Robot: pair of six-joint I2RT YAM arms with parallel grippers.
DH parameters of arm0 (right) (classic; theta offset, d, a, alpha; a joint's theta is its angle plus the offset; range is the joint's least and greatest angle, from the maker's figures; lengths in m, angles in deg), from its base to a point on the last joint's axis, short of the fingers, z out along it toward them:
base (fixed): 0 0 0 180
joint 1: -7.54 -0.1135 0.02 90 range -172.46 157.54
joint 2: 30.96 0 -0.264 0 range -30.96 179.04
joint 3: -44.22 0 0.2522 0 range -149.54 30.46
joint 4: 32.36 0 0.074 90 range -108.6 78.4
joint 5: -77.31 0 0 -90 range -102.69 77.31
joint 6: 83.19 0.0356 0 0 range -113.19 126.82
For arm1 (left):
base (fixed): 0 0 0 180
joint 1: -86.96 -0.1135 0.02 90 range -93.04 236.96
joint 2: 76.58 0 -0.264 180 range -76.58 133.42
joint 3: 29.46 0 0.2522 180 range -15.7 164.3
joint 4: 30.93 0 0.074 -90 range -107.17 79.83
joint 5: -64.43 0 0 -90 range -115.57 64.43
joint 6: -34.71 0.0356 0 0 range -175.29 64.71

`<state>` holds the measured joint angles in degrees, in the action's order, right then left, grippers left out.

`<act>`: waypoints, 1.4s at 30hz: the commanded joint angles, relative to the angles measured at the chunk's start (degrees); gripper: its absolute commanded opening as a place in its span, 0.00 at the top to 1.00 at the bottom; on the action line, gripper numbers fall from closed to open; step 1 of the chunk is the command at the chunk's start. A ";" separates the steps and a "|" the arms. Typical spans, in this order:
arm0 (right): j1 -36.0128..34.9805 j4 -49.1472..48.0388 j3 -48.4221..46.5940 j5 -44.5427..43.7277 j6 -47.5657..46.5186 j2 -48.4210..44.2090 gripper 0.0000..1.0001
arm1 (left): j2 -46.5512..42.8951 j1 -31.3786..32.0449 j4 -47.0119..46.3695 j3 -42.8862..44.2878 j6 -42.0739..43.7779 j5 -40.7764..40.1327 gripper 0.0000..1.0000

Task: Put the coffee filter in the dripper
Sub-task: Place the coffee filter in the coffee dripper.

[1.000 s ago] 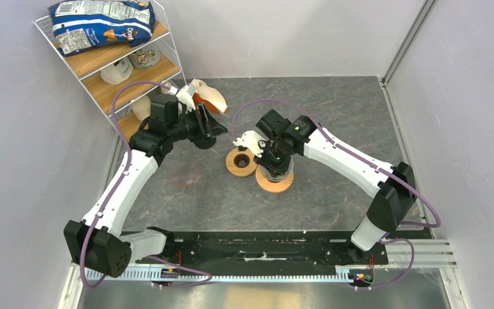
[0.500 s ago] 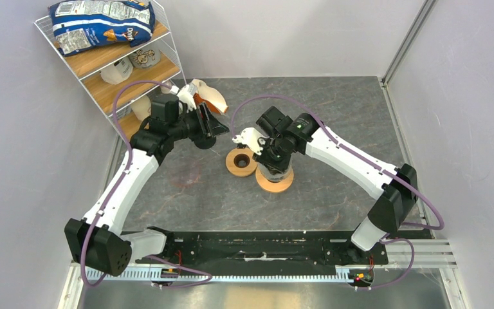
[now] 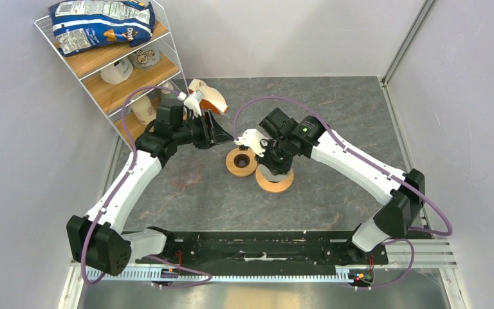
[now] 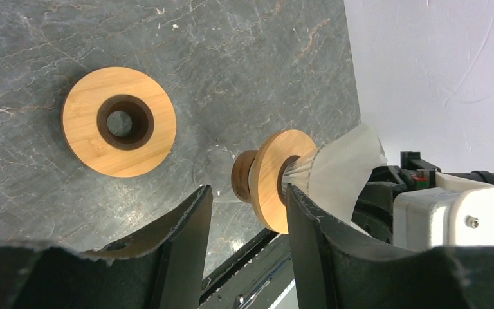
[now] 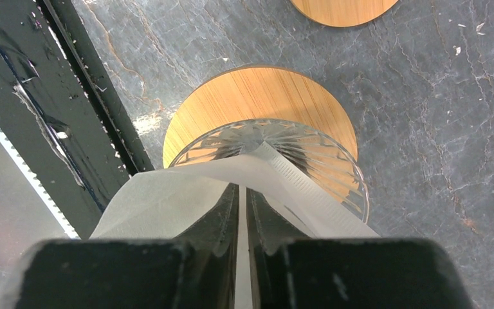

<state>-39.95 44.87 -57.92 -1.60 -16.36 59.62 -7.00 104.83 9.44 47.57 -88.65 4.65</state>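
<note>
— Dark veined stone makes up the table [image 3: 334, 109], with pale walls around it. What does the right gripper have hold of?

— The right gripper [image 5: 243, 199] has its two black fingers pressed almost together on the coffee filter [image 5: 167, 203]. A thin fold of the paper is pinched between them.

— And where does the filter sit?

— Its point reaches down into the glass cone of the dripper [image 5: 338, 170], while the wide upper part fans out above the rim, on both sides of the fingers. The dripper stands upright on its round wooden collar, directly under that gripper.

— What of the other arm?

— The left gripper [image 4: 247, 196] is partway open, with nothing between its fingers. It hangs above the table to the left of the dripper and points toward it. Its wrist camera looks through the gap at the collar and the flared paper.

— What lies next to the dripper?

— A bare wooden ring [image 3: 241, 161] with a dark hole lies flat on the stone, just beside the dripper's collar on its left. Whether the two touch cannot be told.

— And farther out?

— An orange-and-white packet [image 3: 209, 98] lies toward the back left, behind the left gripper. Beyond it a wire shelf [image 3: 90, 61] with wooden boards stands in the corner. A blue Doritos bag [image 3: 100, 24] lies on its top board, and pale containers stand on the board below.
</note>
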 commanded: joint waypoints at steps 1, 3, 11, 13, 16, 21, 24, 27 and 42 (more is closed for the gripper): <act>-0.35 -0.93 -1.24 -0.01 -0.55 -2.57 0.81 | -0.66 0.35 -1.69 -0.68 1.72 1.51 0.46; -0.33 -0.81 -1.62 -0.27 -0.29 -2.60 0.78 | -0.76 0.38 -1.75 -0.82 1.88 1.51 0.46; -0.32 -0.45 -3.90 0.85 0.76 -4.62 0.75 | -1.24 1.07 -1.76 -0.86 2.49 2.20 0.46; -0.33 -0.79 -4.55 0.60 1.27 -5.48 0.75 | -1.29 1.24 -1.99 -0.94 2.51 2.55 0.46; -0.33 -1.52 -5.02 0.64 1.93 -7.38 0.76 | -1.38 1.67 -3.06 -0.86 2.42 4.26 0.46; 0.43 -3.85 -4.70 -0.50 6.21 -12.32 0.75 | -1.61 3.28 -5.15 -0.45 3.49 8.93 0.40; 5.20 -6.23 -3.15 3.76 11.95 -15.68 0.76 | -0.90 4.51 -7.32 0.02 4.00 13.87 0.44; 11.77 -6.71 -2.27 10.53 17.03 -17.46 0.78 | -0.14 6.29 -10.09 0.30 3.01 17.78 0.56; 15.51 -10.43 8.23 21.03 19.99 -17.95 0.83 | 8.05 17.89 -8.50 5.02 7.60 17.84 0.73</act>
<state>-24.69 37.48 -51.58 17.07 2.80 41.29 -0.99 120.87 1.86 50.41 -84.46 22.96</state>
